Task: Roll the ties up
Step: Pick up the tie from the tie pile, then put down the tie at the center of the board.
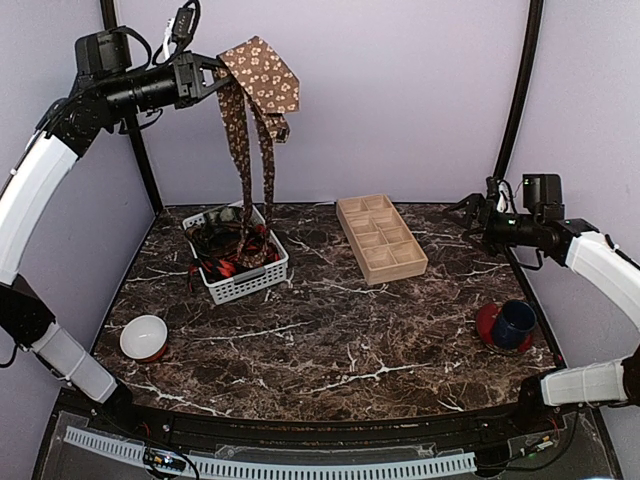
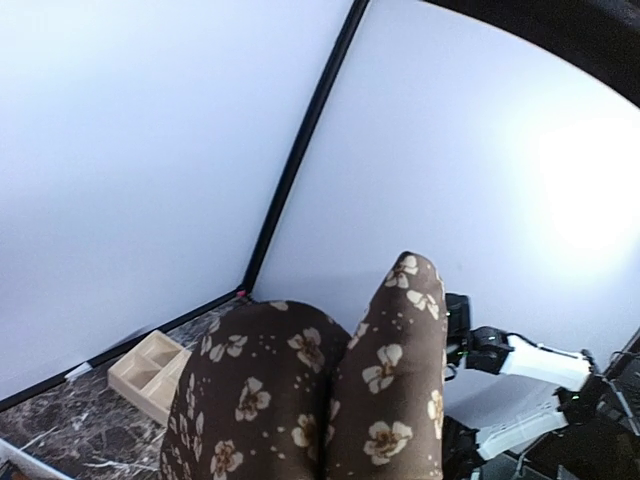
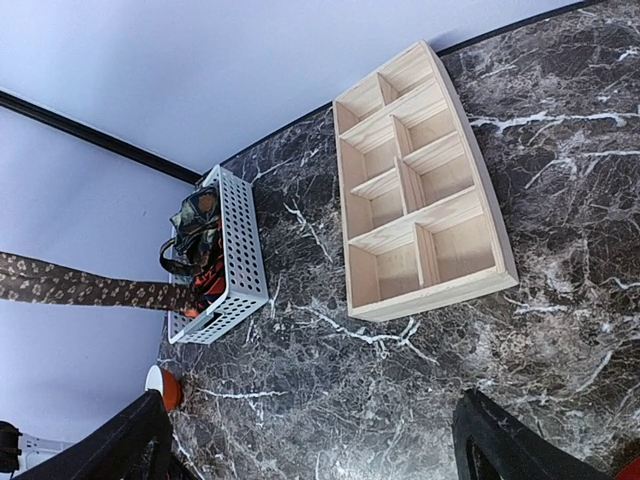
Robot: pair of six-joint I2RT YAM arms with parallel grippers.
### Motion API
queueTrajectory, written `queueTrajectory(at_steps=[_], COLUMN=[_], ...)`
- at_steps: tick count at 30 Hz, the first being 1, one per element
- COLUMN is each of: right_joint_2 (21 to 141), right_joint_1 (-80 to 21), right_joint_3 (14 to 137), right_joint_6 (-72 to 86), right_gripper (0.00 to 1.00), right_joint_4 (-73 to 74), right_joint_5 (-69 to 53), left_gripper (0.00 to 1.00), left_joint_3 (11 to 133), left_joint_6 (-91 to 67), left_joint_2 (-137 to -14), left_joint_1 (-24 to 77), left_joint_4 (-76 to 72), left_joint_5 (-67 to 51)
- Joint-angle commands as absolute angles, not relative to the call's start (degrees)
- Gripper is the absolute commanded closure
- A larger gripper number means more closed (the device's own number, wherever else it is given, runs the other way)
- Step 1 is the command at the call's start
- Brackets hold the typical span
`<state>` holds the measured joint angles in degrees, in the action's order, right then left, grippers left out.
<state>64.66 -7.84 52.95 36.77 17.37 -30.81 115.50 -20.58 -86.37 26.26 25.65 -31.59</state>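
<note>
Left gripper (image 1: 220, 68) clenched on brown tie (image 1: 262, 78); tie hangs vertical, tails reaching basket (image 1: 250, 283). Right gripper (image 1: 468, 210) released, well apart.

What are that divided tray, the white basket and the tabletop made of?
The divided tray looks like pale unfinished wood: grain lines show on its walls. The white basket seems moulded plastic, with a regular slotted grid. The tabletop looks like polished dark marble with white veins, though it could be printed laminate.
</note>
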Motion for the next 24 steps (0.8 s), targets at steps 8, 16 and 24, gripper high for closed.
queueTrajectory(at_steps=[8, 16, 24], right_joint_2=[64.78, 62.57, 61.33], right_joint_1=[-8.20, -8.75, -8.79], right_joint_3=[53.94, 53.25, 53.87], right_joint_6=[38.67, 37.57, 33.84], right_gripper=[0.02, 0.02, 0.02], right_joint_4=[12.63, 15.11, 21.45], right_joint_5=[-34.00, -32.56, -30.49], left_gripper=[1.00, 1.00, 0.54], left_joint_3=[120.63, 108.35, 116.71], left_joint_6=[-28.59, -21.26, -11.04], left_joint_2=[-83.87, -85.38, -102.85], left_joint_1=[27.49, 35.92, 50.07], left_joint_4=[22.01, 31.33, 49.55], left_joint_5=[-50.76, -53.51, -29.49])
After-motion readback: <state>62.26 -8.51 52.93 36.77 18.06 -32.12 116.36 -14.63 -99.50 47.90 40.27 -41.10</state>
